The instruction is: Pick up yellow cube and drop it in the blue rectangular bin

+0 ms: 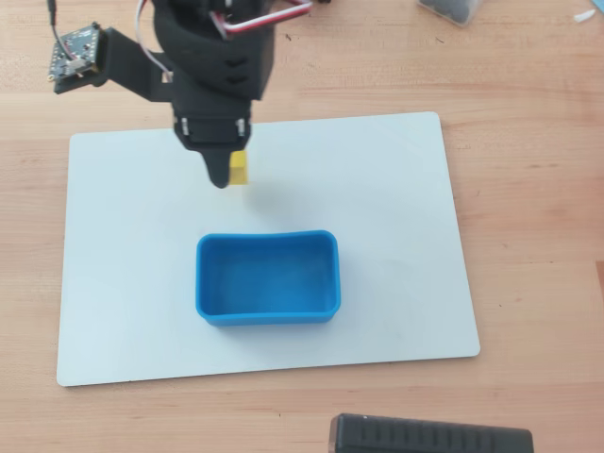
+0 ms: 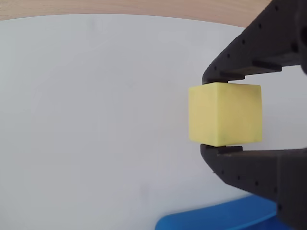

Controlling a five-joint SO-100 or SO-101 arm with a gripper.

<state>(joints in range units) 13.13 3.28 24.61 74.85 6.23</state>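
Clutter sits at the near edge of the wooden tabletop (image 1: 528,142): a black ribbed box (image 1: 431,437). Beyond it lies a white board (image 1: 396,236) with the blue bin (image 1: 267,278) resting on it, open and unobstructed. Farther back, above the board, the tool (image 2: 219,115) is clamped on the yellow cube (image 2: 225,114), one finger above and one below in the wrist view. A small circuit board (image 1: 75,55) hangs off the arm, and a dark container (image 1: 451,9) stands at the far edge.
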